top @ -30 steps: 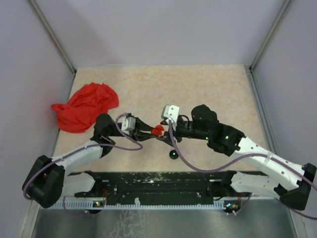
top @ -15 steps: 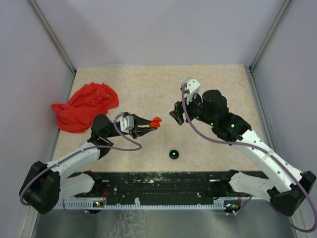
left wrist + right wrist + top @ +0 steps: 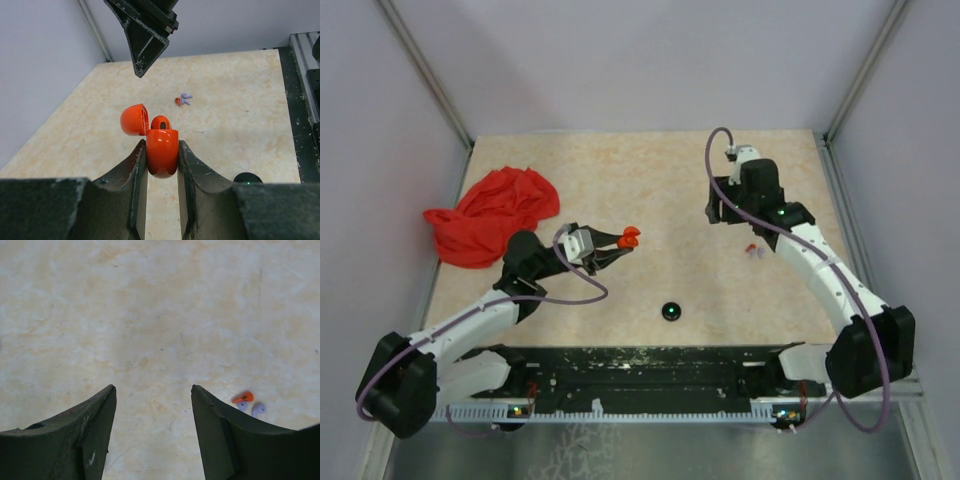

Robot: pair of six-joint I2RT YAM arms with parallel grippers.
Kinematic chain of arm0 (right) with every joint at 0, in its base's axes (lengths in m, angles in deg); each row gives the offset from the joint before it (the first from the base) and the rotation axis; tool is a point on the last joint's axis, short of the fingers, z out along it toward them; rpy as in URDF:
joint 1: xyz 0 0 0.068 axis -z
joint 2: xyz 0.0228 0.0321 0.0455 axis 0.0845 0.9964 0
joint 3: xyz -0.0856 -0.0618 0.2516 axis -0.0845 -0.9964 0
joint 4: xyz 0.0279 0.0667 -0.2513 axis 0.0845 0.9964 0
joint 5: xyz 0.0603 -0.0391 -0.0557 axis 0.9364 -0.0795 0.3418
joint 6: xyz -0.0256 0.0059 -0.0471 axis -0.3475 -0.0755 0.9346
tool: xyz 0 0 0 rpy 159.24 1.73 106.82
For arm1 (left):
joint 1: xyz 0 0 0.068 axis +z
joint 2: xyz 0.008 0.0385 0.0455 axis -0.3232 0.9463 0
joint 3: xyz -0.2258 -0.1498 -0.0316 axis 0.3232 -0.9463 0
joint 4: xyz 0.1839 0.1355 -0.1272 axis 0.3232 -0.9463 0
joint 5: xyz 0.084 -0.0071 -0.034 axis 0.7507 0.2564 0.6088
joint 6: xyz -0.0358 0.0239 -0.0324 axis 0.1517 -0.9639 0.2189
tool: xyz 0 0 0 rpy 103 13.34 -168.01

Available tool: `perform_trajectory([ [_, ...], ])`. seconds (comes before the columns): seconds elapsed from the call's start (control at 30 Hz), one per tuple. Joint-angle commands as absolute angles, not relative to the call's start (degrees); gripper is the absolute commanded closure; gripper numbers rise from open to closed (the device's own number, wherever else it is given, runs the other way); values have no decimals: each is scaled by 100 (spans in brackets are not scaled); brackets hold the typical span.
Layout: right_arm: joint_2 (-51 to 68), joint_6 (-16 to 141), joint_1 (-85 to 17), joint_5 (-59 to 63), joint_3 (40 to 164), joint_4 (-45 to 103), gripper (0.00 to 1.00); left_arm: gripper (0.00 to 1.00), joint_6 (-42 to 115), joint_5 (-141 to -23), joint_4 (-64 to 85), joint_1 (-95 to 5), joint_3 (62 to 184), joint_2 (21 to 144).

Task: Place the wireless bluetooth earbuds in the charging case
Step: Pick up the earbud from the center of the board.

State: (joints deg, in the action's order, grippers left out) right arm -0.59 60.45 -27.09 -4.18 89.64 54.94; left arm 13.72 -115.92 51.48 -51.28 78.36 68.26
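Over the bench's left side: the left end effector [image 3: 161, 149] is clenched on the case [image 3: 162, 156] and holds it upright, off the bench [image 3: 620, 170].
Lid [image 3: 134, 120]: swung open to one side. One socket [image 3: 160, 122] shows dark and looks empty to me; I cannot see the other.
Right end effector [image 3: 152, 390]: released and empty, fingers spread wide, hovering over bare bench, well apart from the case.
Earbuds [image 3: 248, 403]: tiny pieces, one orange and the rest lavender, lying close together on the right of the bench. From the right wrist they sit just outside the right-hand finger, not between the two fingers.
Other things: a red cloth [image 3: 490, 215] lies at the far left, and a small black disc [image 3: 670, 311] with a green light lies near the front edge.
Step in hand: by my reading, the reach for an earbud. The case is presented open and nothing is in it that I can see.
Next move: the right end effector needs to shift sideways until one earbud sits between its fingers, then descend and pinch gently. The pieces are small and touching, so it must single one out. After that comes the carry to the open socket.
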Motion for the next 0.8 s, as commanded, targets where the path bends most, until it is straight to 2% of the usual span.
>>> perform_trajectory([
  [0.0,315,5659,-1842,-481,8839,5388,39,99,1297,-11396,5091,-5138,7867,6695],
  [0.33,1410,5631,-1332,-1306,8746,5607,44,99,1296,-11384,5006,-5138,7922,6726],
  [0.67,2101,5551,-1113,-1456,8690,5595,47,99,1337,-11456,4976,-5140,7948,6835],
  [0.77,2401,5515,-1066,-1396,8648,5513,51,99,1340,-11494,4976,-5142,7967,6857],
])
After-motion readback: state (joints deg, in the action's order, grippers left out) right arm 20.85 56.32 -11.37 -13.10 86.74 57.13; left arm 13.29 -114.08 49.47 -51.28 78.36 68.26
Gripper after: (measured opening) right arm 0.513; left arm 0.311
